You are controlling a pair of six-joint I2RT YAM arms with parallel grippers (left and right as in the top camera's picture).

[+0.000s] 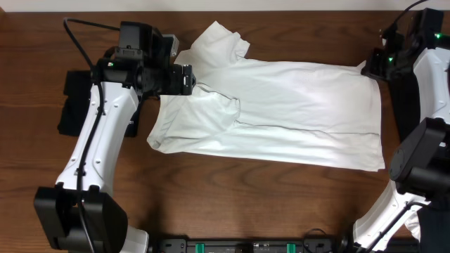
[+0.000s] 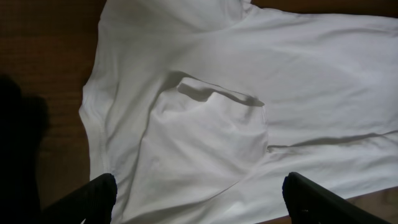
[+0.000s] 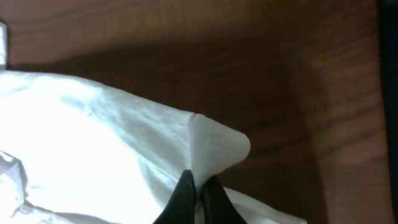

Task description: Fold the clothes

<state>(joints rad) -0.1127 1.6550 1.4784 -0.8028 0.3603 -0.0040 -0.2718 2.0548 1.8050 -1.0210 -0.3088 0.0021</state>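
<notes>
White T-shirt [image 1: 281,105] lies spread mid-frame on the table [image 1: 211,190]. Our left gripper [image 2: 199,190] hangs released above it, and our right gripper [image 3: 196,180] pinches its corner at upper right.

The right end effector [image 3: 197,183] pinches the white T-shirt [image 3: 93,124] at a raised corner.

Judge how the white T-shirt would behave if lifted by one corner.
Probably floppy: the white T-shirt lies flat with soft wrinkles and a sleeve folded over. Likely light: thin fabric tents up at the shut right tool. Lifted there, it would probably drape and drag across the table rather than rise whole.
</notes>
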